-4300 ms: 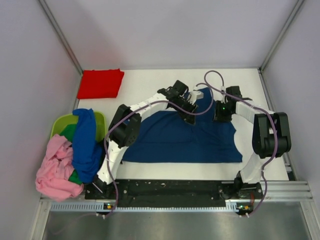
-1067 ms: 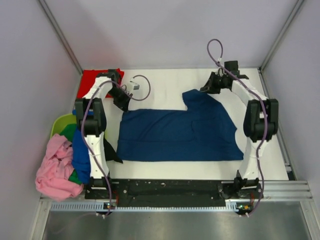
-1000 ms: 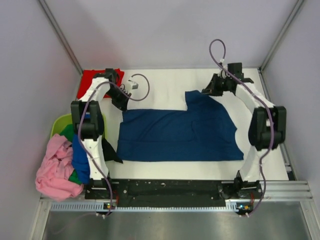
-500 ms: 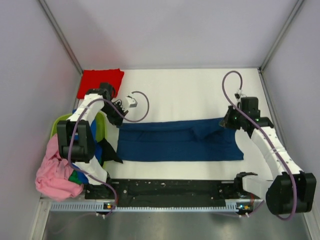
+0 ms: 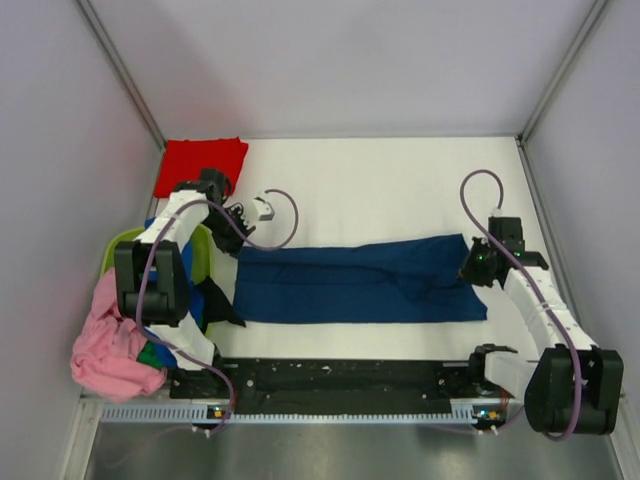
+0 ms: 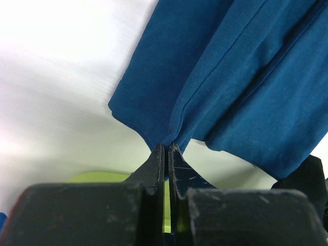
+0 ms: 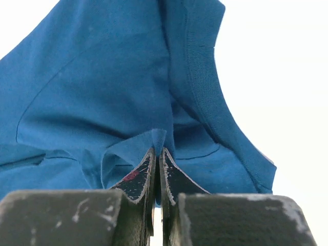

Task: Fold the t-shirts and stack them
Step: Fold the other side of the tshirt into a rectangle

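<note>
The navy blue t-shirt (image 5: 360, 282) lies on the table as a long band, its far half folded toward the near edge. My left gripper (image 5: 236, 243) is shut on the shirt's far left corner (image 6: 166, 134). My right gripper (image 5: 472, 268) is shut on a pinch of the shirt's right end (image 7: 159, 138). A folded red t-shirt (image 5: 200, 165) lies at the far left. Royal blue (image 5: 170, 300), pink (image 5: 110, 340) and green (image 5: 150, 352) tees hang over the basket at the left.
A lime green plastic basket (image 5: 118, 248) stands at the left edge, partly under the left arm. Grey walls close in the table on three sides. A black rail (image 5: 340, 378) runs along the near edge by the arm bases.
Both grippers, holding the shirt's far edge, have pulled it toward the near side. The shirt went from a broad spread shape to a narrower folded band.
</note>
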### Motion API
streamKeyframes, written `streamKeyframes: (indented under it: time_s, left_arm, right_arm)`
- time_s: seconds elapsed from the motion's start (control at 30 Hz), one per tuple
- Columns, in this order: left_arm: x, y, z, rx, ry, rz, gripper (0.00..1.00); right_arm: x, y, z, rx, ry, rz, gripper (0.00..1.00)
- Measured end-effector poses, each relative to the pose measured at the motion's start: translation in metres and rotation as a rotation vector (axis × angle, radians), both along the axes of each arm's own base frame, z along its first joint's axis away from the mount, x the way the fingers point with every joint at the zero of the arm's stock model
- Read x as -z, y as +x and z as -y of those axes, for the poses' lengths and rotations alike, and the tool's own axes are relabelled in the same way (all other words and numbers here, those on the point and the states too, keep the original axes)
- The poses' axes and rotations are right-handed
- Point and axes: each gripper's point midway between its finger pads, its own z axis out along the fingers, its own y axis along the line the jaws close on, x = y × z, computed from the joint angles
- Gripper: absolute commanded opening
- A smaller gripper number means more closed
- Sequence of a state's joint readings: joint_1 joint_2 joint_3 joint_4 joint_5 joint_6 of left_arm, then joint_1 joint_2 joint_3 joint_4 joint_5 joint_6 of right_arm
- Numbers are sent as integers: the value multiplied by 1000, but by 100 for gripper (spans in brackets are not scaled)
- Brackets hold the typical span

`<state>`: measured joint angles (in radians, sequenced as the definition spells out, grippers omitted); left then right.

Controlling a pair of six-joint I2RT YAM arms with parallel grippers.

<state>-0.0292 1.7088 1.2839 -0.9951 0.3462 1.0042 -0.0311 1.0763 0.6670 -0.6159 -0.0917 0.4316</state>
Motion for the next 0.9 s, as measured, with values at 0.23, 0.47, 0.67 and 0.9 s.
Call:
streamKeyframes:
  time_s: [0.23,0.47,0.67,0.9]
  left_arm:
    - [-2,-9,-2,19,17,20,4]
    - [11,-23,-9,60,78,-22,52]
    - [-9,-26,1,126,41,-33,54]
    - [-53,-23,149,367,-118,133,43]
  right_arm:
    - [-1,0,6,40,5,3,0]
    - [14,-12,-5,61,74,-45,0]
    - [16,-11,-14,67,129,-39,0]
    - [15,0,-8,82,108,1,0]
